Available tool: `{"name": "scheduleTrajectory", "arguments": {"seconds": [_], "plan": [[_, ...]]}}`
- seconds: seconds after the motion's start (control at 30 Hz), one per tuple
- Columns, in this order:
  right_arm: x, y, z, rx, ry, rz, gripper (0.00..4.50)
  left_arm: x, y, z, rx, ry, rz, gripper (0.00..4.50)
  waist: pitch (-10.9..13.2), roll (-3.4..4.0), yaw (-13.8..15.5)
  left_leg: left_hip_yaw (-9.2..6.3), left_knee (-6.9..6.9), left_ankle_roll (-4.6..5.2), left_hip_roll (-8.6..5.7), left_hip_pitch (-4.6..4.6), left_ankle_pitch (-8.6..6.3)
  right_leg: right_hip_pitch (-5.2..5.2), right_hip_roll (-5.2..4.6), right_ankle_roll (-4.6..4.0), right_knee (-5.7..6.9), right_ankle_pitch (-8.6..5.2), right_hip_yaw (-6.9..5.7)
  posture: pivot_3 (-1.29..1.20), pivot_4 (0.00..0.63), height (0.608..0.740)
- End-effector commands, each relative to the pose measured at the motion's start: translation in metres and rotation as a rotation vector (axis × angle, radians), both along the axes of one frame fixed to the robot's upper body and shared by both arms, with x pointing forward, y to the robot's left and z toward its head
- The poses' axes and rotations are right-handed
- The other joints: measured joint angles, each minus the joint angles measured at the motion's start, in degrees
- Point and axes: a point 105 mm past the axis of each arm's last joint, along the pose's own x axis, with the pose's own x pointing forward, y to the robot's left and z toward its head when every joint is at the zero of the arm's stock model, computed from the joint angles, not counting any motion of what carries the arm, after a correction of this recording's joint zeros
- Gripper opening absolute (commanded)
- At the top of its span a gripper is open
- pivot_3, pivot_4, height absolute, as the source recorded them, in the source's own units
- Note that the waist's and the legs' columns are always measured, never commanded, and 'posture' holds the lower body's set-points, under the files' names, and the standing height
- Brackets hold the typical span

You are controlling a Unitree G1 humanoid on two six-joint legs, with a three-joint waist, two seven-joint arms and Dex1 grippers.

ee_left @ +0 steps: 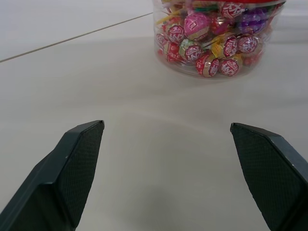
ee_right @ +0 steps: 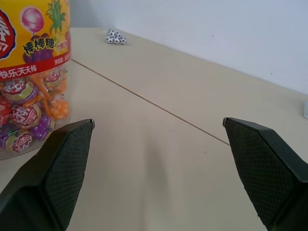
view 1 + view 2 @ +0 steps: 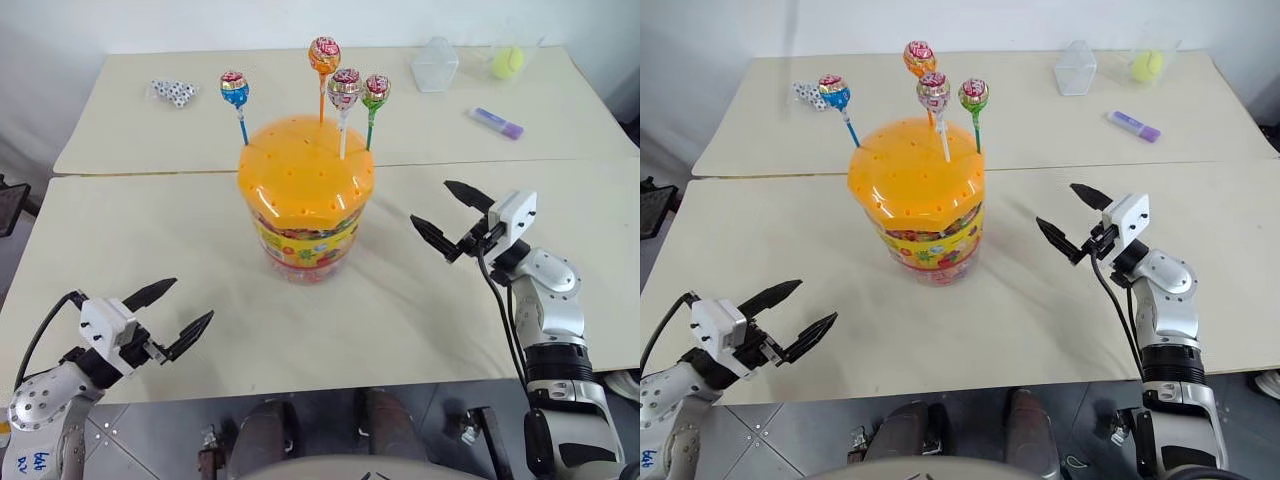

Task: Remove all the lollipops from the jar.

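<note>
Standing mid-frame, jar [image 3: 305, 200] with four lollipops [image 3: 343, 88] upright in lid, left gripper [image 3: 172, 313] lower left, right gripper [image 3: 452, 218] right, both wide apart, empty.

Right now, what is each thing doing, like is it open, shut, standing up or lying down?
Jar: upright, lid on.
Lollipops: four stuck in the lid's holes, none removed.
Left gripper: fingers open, holding nothing.
Right gripper: fingers open, holding nothing.
Clear container: standing on the far table.
Purple tube: lying flat.
Ball: resting on the far table.
</note>
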Motion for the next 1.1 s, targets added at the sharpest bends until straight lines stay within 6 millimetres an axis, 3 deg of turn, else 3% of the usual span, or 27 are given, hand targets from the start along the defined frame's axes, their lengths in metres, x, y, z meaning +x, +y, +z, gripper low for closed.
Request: {"name": "scheduleTrajectory", "arguments": {"seconds": [0.03,0.17,0.3,0.4,0.5,0.73,0.87,0.97,1.1], "plan": [[-0.007,0.002,0.019,0.018,-0.064,0.057,4.50,0.004,0.001,0.013,0.005,-0.039,-0.035,4.46,0.00,0.00,0.01,0.01,0.00,0.00,0.00,0.00,0.00,0.00,0.00,0.00,0.00,0.00,0.00,0.00,0.150,0.740],[-0.031,0.005,0.043,0.100,-0.090,0.163,4.50,0.015,0.004,0.048,-0.187,-0.062,-0.094,4.46,0.00,0.00,0.42,-0.01,0.03,0.00,0.00,-0.02,0.00,-0.04,-0.02,0.00,0.09,0.00,0.02,0.00,0.150,0.740],[-0.072,0.003,0.076,0.201,-0.149,0.229,4.50,0.032,0.004,0.115,-0.437,-0.157,-0.242,4.46,0.02,-0.02,1.11,-0.13,0.06,-0.05,0.02,-0.04,-0.03,-0.05,-0.02,0.00,0.21,0.01,-0.02,0.00,0.150,0.740],[-0.102,0.005,0.098,0.260,-0.204,0.262,4.50,0.049,-0.008,0.151,-0.481,-0.213,-0.337,4.46,0.03,-0.04,1.66,-0.18,0.09,-0.08,0.01,-0.02,-0.05,-0.03,0.01,0.01,0.26,0.01,-0.04,0.00,0.150,0.740],[-0.122,0.013,0.112,0.307,-0.245,0.278,4.50,0.067,-0.023,0.171,-0.475,-0.236,-0.410,4.46,0.01,-0.07,1.72,-0.10,0.12,-0.09,-0.08,0.02,-0.05,0.03,0.02,0.03,0.24,0.02,-0.01,0.00,0.150,0.740],[-0.135,0.040,0.108,0.338,-0.274,0.285,4.50,0.111,-0.076,0.186,-0.423,-0.167,-0.532,4.46,0.08,-0.22,1.61,0.04,0.11,-0.12,-0.39,0.03,-0.03,0.02,0.14,0.03,0.16,0.02,0.06,0.00,0.150,0.740],[-0.134,0.044,0.110,0.345,-0.295,0.281,4.50,0.120,-0.093,0.187,-0.395,-0.145,-0.581,4.46,0.11,-0.27,1.50,0.15,0.13,-0.11,-0.45,-0.03,-0.03,0.01,0.15,0.06,0.13,0.03,0.05,0.00,0.150,0.740],[-0.133,0.046,0.112,0.343,-0.305,0.283,4.50,0.117,-0.101,0.188,-0.401,-0.129,-0.646,3.87,0.15,-0.33,1.41,0.15,0.10,-0.11,-0.43,-0.03,-0.03,-0.04,0.17,0.07,0.12,0.03,0.06,0.00,0.150,0.740],[-0.135,0.051,0.109,0.318,-0.298,0.300,4.50,0.115,-0.101,0.191,-0.430,-0.116,-0.676,2.63,0.17,-0.37,1.61,0.15,0.14,-0.13,-0.40,-0.05,-0.02,-0.06,0.21,0.08,0.22,0.03,0.04,0.00,0.150,0.740]]}}
